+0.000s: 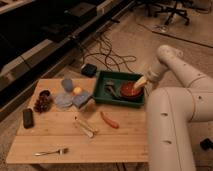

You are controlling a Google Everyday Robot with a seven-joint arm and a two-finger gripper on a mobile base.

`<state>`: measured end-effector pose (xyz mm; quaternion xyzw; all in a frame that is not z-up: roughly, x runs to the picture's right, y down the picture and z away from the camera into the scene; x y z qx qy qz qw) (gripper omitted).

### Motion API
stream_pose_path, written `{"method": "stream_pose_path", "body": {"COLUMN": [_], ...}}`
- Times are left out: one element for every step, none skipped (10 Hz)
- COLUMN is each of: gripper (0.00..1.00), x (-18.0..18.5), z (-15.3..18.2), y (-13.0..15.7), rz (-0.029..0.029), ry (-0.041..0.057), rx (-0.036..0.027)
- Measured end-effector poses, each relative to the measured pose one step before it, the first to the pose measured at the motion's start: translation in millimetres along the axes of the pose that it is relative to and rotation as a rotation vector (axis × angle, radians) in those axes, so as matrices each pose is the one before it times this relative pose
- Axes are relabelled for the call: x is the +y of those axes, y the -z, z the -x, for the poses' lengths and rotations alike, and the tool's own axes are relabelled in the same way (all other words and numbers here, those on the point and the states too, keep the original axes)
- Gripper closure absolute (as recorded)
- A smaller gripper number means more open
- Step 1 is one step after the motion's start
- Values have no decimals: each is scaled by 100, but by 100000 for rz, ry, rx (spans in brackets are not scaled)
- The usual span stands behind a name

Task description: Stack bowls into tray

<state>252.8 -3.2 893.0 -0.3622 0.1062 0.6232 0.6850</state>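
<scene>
A round red-orange bowl lies inside the dark green tray at the tray's right end. The tray stands at the table's far right. My gripper hangs at the bowl's right rim, at the end of the white arm that comes in from the right. A dark utensil lies in the tray left of the bowl.
On the wooden table: a red sausage, a pair of wooden tongs, a fork, a black box, a pine cone, blue-grey cloths, an orange ball. Cables and a black box lie on the floor behind.
</scene>
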Motion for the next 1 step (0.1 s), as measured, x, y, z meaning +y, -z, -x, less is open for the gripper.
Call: {"method": "stream_pose_path", "body": {"gripper": [20], "x": [36], "z": [22], "y": [-13], "rz": [1], "ry": [53], "rx": [21]}}
